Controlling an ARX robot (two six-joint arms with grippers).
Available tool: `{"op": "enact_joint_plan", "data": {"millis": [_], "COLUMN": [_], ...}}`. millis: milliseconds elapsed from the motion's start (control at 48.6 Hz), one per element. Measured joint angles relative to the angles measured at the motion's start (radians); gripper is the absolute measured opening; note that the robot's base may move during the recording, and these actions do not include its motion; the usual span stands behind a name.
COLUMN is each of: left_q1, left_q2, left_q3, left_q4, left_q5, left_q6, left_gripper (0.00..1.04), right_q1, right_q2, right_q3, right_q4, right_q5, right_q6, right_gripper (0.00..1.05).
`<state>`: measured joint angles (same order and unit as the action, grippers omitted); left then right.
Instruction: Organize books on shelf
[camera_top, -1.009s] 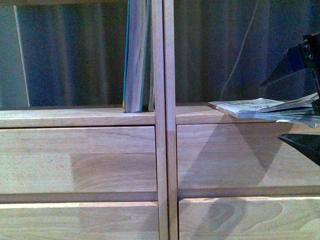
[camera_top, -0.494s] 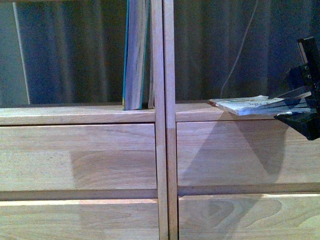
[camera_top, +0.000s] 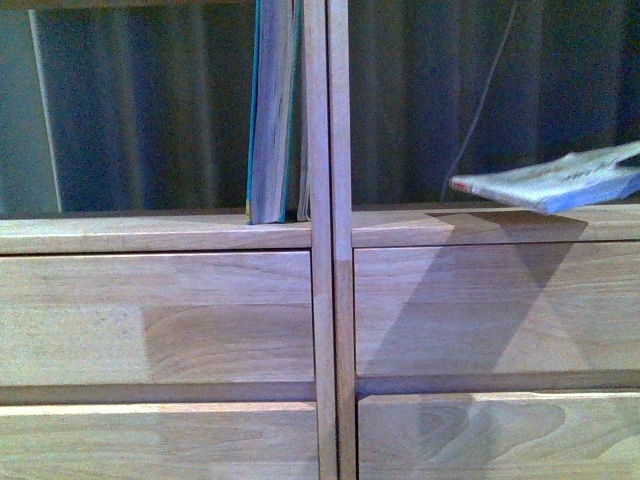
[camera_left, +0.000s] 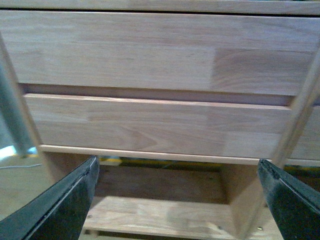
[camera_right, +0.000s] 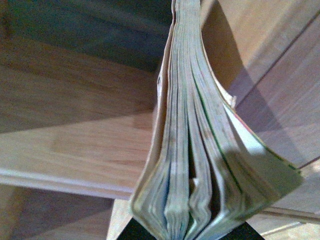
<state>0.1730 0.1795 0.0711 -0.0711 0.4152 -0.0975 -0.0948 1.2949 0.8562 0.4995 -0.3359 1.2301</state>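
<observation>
My right jaws pinch the paperback (camera_top: 548, 184), held just above the shelf's (camera_top: 200, 310) right-bay ledge, its long axis running sideways with the free end pointing left and dipping slightly, while my left jaws stand spread.

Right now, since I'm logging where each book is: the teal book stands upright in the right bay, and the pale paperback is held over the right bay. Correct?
Not quite: the front view shows the teal book standing upright in the left bay, beside the central upright. The pale paperback is indeed held over the right bay.
</observation>
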Motion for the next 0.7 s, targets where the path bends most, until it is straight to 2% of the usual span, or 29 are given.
{"op": "enact_joint_plan", "data": {"millis": [62,165,268,329,432,576,638,700], "left_q1": [0.098,0.235,0.327,0.345,0.317,0.227,0.179,0.114], "left_q2": [0.113,0.318,0.527,0.672,0.859,0.985,1.023,1.072], "left_q3": [0.017,0.083,0.169,0.235,0.341,0.444,0.486,0.520], "left_q4": [0.075,0.238,0.407,0.498,0.535,0.584,0.634,0.783], "left_q5": [0.145,0.299,0.365,0.365,0.419,0.502,0.547,0.623], "left_q6": [-0.037,-0.071,-0.115,-0.143,-0.216,-0.351,-0.433,-0.581], "left_gripper": [0.97,0.97,0.97,0.97,0.97,0.97,0.97,0.97], "right_q1": [-0.037,-0.104,-0.162,-0.183,-0.171,-0.098,-0.054,0.016], "right_q2": [-0.062,-0.163,-0.251,-0.299,-0.343,-0.350,-0.350,-0.350], "right_q3": [-0.039,-0.089,-0.130,-0.157,-0.192,-0.221,-0.234,-0.254], "right_q4": [0.044,0.117,0.191,0.251,0.325,0.383,0.394,0.406], "right_q5": [-0.055,-0.122,-0.185,-0.225,-0.272,-0.279,-0.269,-0.254], "right_q6": [-0.001,0.001,0.006,0.008,0.000,-0.012,-0.030,-0.072], "right_gripper": [0.07,0.07,0.07,0.07,0.07,0.07,0.07,0.07]}}
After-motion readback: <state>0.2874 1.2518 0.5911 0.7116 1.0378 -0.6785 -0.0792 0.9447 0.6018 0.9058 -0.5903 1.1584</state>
